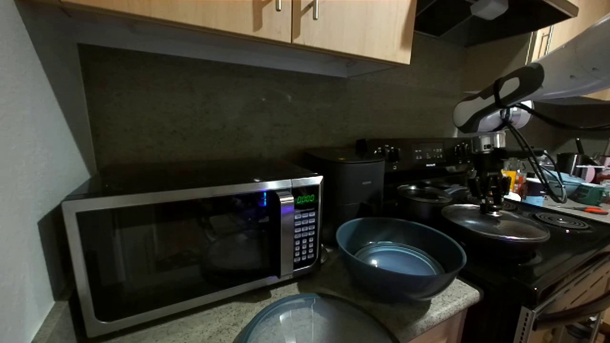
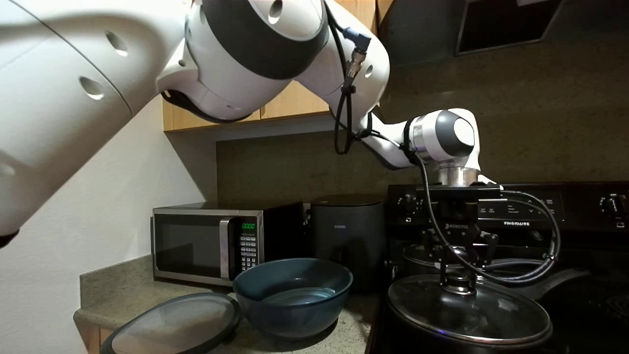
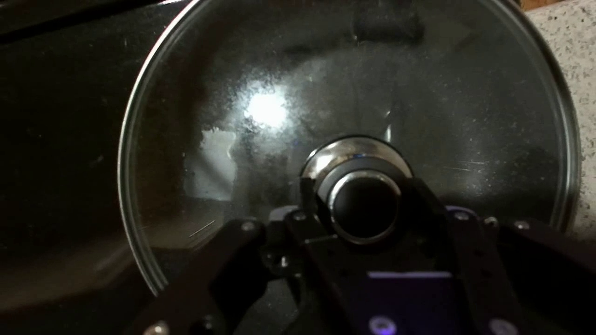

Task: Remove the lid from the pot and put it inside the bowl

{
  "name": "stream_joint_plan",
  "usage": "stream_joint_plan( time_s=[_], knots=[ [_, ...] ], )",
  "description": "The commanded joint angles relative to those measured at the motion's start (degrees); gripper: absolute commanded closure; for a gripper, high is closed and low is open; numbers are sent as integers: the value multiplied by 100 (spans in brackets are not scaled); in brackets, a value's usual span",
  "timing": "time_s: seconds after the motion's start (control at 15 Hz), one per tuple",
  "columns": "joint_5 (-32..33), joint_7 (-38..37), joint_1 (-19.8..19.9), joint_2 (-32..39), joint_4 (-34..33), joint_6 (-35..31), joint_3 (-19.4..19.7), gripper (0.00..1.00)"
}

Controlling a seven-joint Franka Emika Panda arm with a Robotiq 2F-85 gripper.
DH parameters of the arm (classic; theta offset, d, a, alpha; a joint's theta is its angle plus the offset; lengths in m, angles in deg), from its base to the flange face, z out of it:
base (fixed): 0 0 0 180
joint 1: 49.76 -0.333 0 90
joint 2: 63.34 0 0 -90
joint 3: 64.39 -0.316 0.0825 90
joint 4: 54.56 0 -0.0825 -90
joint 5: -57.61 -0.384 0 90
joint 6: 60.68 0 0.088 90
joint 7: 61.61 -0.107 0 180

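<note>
The lid (image 1: 517, 226) is round, shiny and see-through with a metal rim and a small central knob. It lies on the dark pot (image 1: 481, 247) on the stove; the lid (image 2: 511, 314) and pot (image 2: 422, 341) also show in the other exterior view. My gripper (image 1: 491, 205) points straight down over the lid, and in an exterior view its fingers (image 2: 459, 282) close on the knob. In the wrist view the fingertips (image 3: 362, 195) are on both sides of the knob, and the lid (image 3: 447, 116) fills most of the picture. The blue bowl (image 1: 405, 286) (image 2: 295, 319) stands on the counter beside the stove.
A pale grey disc (image 1: 314, 326) (image 2: 182, 319) lies by the bowl. A microwave (image 1: 181, 247) and a dark appliance (image 1: 352, 190) stand behind. Another lidded dark pot (image 1: 419, 209) is at the back of the stove. A long handle (image 2: 560, 282) sticks out behind the lid.
</note>
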Motion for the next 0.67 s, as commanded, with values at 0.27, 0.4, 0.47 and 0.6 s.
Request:
stream_joint_plan(
  time_s=[0.27, 0.4, 0.47, 0.6],
  knots=[
    [47, 64, -20, 9, -97, 97, -16, 75],
    [53, 127, -57, -240, 143, -123, -29, 75],
    [54, 173, -64, -345, 231, -197, -39, 75],
    [56, 278, -103, -606, 435, -490, -71, 75]
  ],
)
